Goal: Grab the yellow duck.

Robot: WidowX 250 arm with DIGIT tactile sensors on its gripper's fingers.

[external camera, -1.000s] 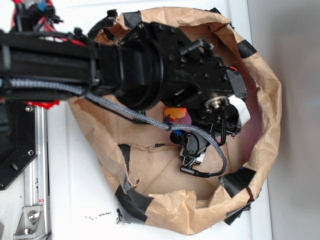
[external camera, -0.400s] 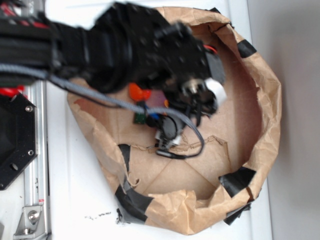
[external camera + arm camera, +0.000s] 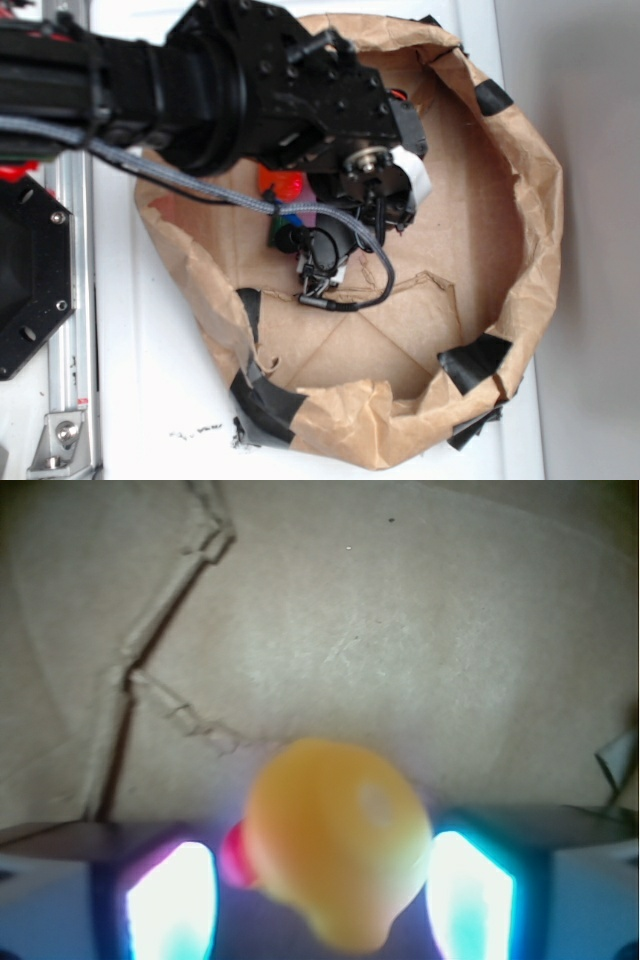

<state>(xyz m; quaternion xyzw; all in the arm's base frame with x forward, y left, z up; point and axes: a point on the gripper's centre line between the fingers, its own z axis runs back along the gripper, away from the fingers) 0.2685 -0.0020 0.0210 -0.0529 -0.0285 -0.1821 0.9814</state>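
The yellow duck (image 3: 335, 845) fills the lower middle of the wrist view, blurred, with its red beak (image 3: 235, 855) pointing left. My gripper (image 3: 320, 885) is shut on it: the right finger (image 3: 470, 890) touches its body and the left finger (image 3: 170, 900) sits right beside the beak. The duck rests on the brown paper floor (image 3: 350, 630). In the exterior view the duck is hidden below the black wrist; the gripper (image 3: 296, 202) is mostly hidden by the arm.
A crumpled brown paper basin (image 3: 540, 200) with black tape patches (image 3: 480, 360) surrounds the gripper; its floor has torn seams (image 3: 420, 285). The gripper's grey cable (image 3: 370, 255) loops below it. A metal rail (image 3: 70, 330) and black base plate (image 3: 30, 290) stand at the left.
The arm has swung left and toward the frame's top across the basin.
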